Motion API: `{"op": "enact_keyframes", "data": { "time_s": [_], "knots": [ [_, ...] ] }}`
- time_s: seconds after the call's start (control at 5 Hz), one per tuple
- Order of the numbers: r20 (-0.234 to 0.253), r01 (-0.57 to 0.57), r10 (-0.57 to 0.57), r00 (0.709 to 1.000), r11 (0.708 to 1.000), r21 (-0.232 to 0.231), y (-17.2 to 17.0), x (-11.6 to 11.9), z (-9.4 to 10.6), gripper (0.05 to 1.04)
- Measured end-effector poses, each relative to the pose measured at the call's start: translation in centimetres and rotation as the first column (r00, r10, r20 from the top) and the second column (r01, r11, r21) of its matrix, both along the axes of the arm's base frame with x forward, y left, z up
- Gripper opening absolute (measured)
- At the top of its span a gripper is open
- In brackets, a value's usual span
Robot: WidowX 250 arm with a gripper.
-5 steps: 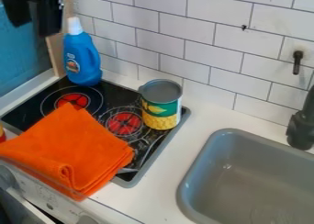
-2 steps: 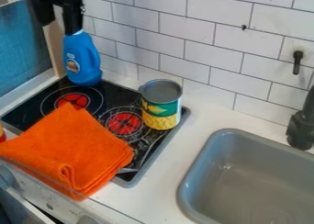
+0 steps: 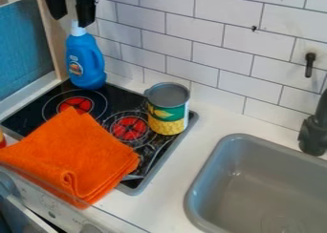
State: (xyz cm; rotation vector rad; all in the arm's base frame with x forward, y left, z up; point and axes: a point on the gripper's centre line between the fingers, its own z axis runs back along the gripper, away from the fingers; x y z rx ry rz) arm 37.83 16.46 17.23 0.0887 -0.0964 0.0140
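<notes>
Scene moderately bright, light mostly soft and diffuse; exact direction hard to tell. White tiled wall (image 3: 211, 36) and pale counter (image 3: 166, 198) among brightest areas. Black stovetop (image 3: 48, 91) carries pale, streaky reflections toward near right side. Small soft highlight inside gray sink (image 3: 262, 194), left part, with gentle shading across basin. Orange cloth (image 3: 76, 155) softly shaded at folds. Space below counter, near left, dim.

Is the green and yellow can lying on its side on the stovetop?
No, the can stands upright on the stovetop, its round grey top facing up.
</notes>
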Motion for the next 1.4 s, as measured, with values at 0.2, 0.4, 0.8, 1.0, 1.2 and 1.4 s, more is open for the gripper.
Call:
{"op": "enact_keyframes", "data": {
  "time_s": [0.2,0.4,0.8,1.0,1.2,1.4],
  "knots": [
    [-0.028,-0.014,0.014,1.0,1.0,-0.003,0.6,1.1,-0.6,1.004],
    [-0.062,-0.021,0.021,0.998,1.0,0.005,1.0,1.2,-1.4,1.004],
    [-0.097,-0.04,0.04,0.994,0.999,-0.002,1.4,1.7,-2.5,1.0],
    [-0.072,-0.045,0.045,0.996,0.999,-0.004,1.9,2.4,-1.9,0.947],
    [-0.059,-0.066,0.064,0.996,0.997,-0.031,2.8,2.5,-2.0,0.672],
    [-0.055,-0.061,0.057,0.997,0.996,-0.072,2.1,2.7,-1.7,0.426]
  ]
}}
